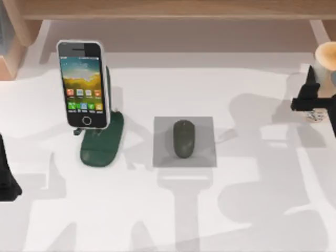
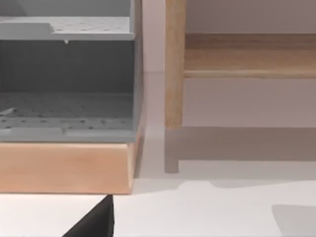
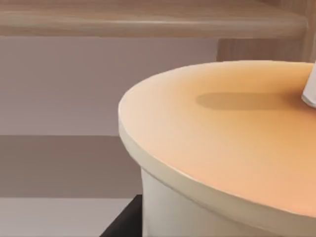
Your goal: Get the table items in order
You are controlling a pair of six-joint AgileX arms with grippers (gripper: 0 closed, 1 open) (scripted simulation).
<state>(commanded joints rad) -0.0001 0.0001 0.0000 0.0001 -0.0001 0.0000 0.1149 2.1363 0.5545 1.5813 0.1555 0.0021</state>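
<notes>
phone (image 1: 81, 84) propped on a stand (image 1: 102, 140) at the worktop's left, mouse (image 1: 184, 138) on a pad (image 1: 184, 142) in the middle, cup (image 1: 327, 58) at the far right edge

My left wrist camera looks across the white tabletop (image 2: 222, 207) at a grey perforated shelf unit (image 2: 66, 106) on a light wooden base (image 2: 64, 168) — beside it stands a wooden post (image 2: 174, 64) carrying a wooden shelf board (image 2: 249, 61).
</notes>
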